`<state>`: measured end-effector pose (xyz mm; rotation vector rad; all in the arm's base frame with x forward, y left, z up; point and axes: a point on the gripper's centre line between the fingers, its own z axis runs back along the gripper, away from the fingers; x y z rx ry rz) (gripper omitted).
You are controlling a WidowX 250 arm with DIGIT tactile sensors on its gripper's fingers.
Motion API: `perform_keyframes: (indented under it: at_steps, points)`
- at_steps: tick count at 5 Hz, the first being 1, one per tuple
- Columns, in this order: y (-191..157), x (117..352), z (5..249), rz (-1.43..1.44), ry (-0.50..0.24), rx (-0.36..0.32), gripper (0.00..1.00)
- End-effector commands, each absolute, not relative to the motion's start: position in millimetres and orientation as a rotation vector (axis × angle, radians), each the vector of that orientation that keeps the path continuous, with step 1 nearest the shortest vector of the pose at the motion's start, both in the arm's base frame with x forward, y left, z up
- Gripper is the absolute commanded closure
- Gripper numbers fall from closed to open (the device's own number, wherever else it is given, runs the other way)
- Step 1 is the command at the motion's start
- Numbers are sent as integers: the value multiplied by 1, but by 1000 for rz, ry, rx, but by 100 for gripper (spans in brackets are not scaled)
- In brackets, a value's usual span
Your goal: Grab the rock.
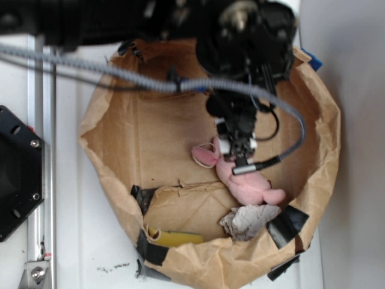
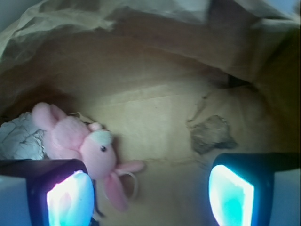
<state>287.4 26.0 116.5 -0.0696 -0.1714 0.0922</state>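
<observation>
The rock (image 2: 212, 134) is a small dark brown jagged stone lying on the brown paper floor, seen in the wrist view just beyond the right fingertip. My gripper (image 2: 150, 197) is open, and between its glowing pads (image 2: 70, 200) there is only bare paper and the ear of a pink plush toy (image 2: 80, 141). In the exterior view the gripper (image 1: 239, 150) hangs over the plush toy's (image 1: 249, 186) head, and the arm hides the rock.
A rolled-down brown paper bag (image 1: 96, 126) walls in the work area. A pale grey-white jagged lump (image 1: 249, 220) lies beside the plush toy near the front wall. A yellow object (image 1: 174, 238) lies inside the bag by the front wall, and black tape patches (image 1: 286, 226) sit on the front rim.
</observation>
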Motion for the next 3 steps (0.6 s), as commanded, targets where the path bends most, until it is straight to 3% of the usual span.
perform_keyframes:
  at_steps: [1,2,3]
  points:
    - [27,296,114,173,-247,-48,0]
    - [33,289,111,304,-265,-64,0]
    - [24,279,111,489,-297,-18,0]
